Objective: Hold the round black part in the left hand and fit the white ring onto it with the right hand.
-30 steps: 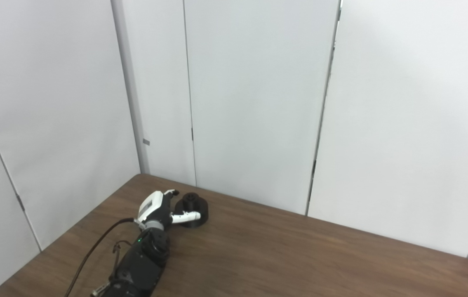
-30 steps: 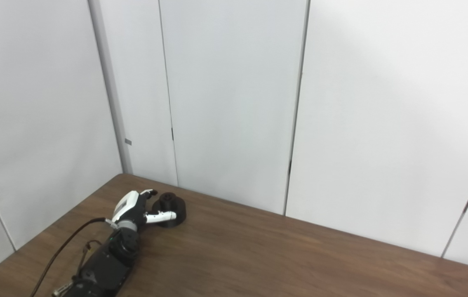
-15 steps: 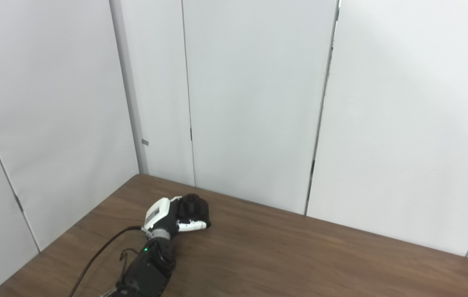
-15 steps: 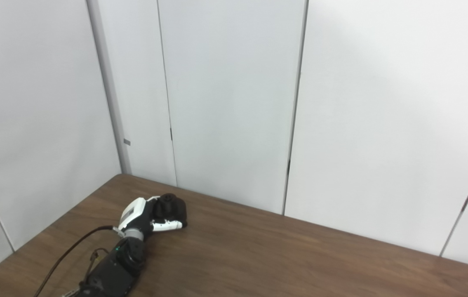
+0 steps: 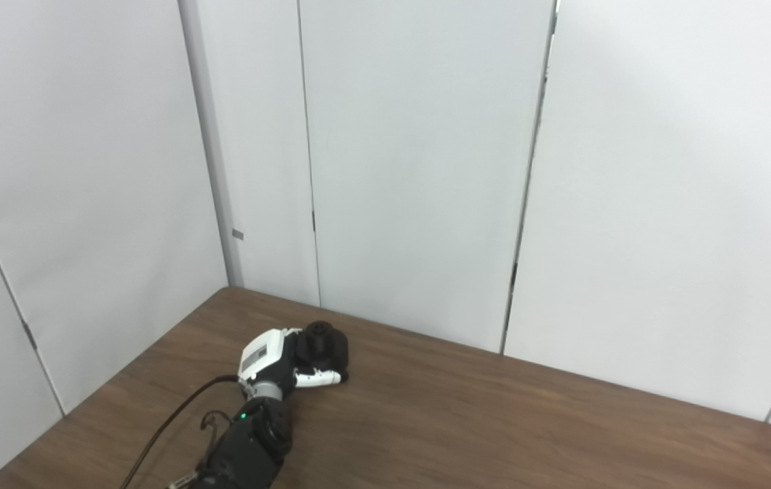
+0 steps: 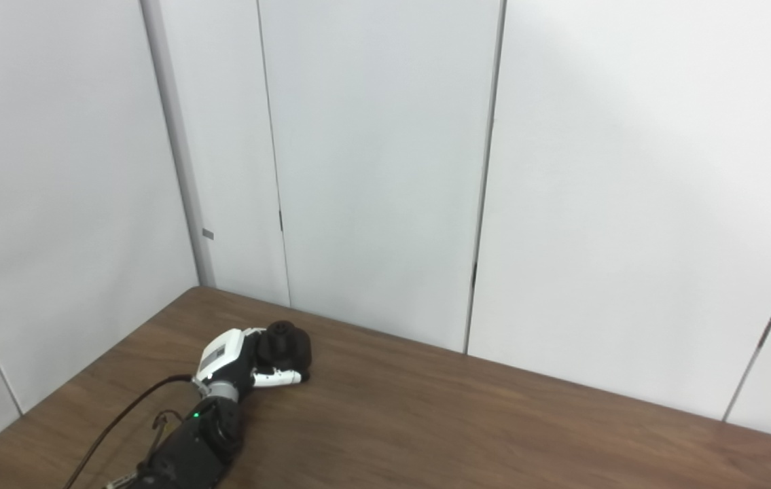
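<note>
The round black part (image 5: 323, 343) sits at the far left of the brown table (image 5: 494, 421), near the corner of the wall panels, with a small knob on top. My left hand (image 5: 275, 356) is open around it: the white thumb lies across its front and the other fingers are on its far side. The part looks tilted a little toward the hand. The same open hand pose shows in the right eye view, with the left hand (image 6: 236, 356) on the black part (image 6: 284, 345). No white ring is in view. My right hand is out of the picture.
White wall panels (image 5: 419, 170) stand close behind the table's far edge. A black cable (image 5: 168, 428) runs along the left forearm. The table's left edge (image 5: 106, 380) lies just beyond the arm.
My left hand has moved forward and is open around the black part, thumb lying across its front. The part has tipped slightly and the arm has shifted a little right.
</note>
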Robot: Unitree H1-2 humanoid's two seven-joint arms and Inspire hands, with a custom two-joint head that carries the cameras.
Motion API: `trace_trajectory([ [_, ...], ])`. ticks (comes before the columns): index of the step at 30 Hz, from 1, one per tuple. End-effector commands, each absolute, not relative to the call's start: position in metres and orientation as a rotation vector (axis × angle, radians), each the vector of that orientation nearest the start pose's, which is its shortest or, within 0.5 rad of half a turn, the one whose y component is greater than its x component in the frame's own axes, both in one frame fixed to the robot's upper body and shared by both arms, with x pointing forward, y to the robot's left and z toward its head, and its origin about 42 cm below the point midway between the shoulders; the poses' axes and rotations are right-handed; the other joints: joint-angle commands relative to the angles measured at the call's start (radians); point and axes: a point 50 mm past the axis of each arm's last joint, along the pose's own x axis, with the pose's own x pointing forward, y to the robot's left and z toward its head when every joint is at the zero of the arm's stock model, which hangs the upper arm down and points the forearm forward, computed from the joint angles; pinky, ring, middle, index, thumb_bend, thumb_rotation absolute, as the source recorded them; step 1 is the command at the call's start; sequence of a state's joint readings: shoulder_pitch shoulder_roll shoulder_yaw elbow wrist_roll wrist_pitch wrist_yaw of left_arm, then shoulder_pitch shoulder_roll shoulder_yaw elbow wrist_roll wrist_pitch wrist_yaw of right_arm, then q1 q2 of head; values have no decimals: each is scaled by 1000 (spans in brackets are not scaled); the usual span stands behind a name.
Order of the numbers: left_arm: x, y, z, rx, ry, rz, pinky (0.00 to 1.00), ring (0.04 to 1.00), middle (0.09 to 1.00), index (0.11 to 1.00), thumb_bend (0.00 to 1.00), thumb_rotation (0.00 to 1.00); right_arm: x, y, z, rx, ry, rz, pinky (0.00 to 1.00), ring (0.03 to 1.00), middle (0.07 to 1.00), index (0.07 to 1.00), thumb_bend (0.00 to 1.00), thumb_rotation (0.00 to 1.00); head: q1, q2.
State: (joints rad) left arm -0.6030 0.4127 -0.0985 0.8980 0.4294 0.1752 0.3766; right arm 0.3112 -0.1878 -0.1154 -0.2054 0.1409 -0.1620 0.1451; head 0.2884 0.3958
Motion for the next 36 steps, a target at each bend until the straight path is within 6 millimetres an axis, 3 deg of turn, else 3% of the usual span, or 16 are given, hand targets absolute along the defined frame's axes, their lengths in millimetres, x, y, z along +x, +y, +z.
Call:
trace_trajectory([
  [1,459,382,127,924,280,452,1000,998,950,818,1000,408,174,-300,104,-61,-74,-1,1000,999,972,979,571,1000,1,0],
  [11,460,378,122,898,268,486,1000,987,939,808,1000,401,174,-301,103,-94,-76,-5,1000,981,964,974,582,1000,0,0],
  [16,461,380,123,908,256,476,1000,980,924,749,972,387,175,-301,103,-103,-71,-7,1000,988,956,973,585,1000,2,0],
  [18,460,380,123,899,233,488,1000,972,911,683,905,330,175,-301,102,-100,-65,-7,1000,997,958,975,605,1000,3,0],
  [19,460,380,122,888,215,501,1000,956,880,599,795,227,175,-301,102,-98,-63,-6,1000,998,958,976,616,1000,2,-1],
  [20,459,380,122,874,195,519,997,931,831,521,613,116,175,-301,102,-99,-63,-6,1000,998,959,976,620,1000,2,-1],
  [22,458,379,121,859,166,541,995,919,805,497,560,81,175,-301,102,-106,-62,-9,1000,999,957,974,626,1000,2,-1],
  [25,456,380,119,860,140,551,962,889,761,482,525,52,175,-301,102,-117,-63,-12,1000,1000,948,962,636,1000,2,-1],
  [36,455,384,120,779,116,593,961,887,772,481,524,50,175,-301,103,-107,-63,-6,1000,1000,958,971,632,1000,-4,2],
])
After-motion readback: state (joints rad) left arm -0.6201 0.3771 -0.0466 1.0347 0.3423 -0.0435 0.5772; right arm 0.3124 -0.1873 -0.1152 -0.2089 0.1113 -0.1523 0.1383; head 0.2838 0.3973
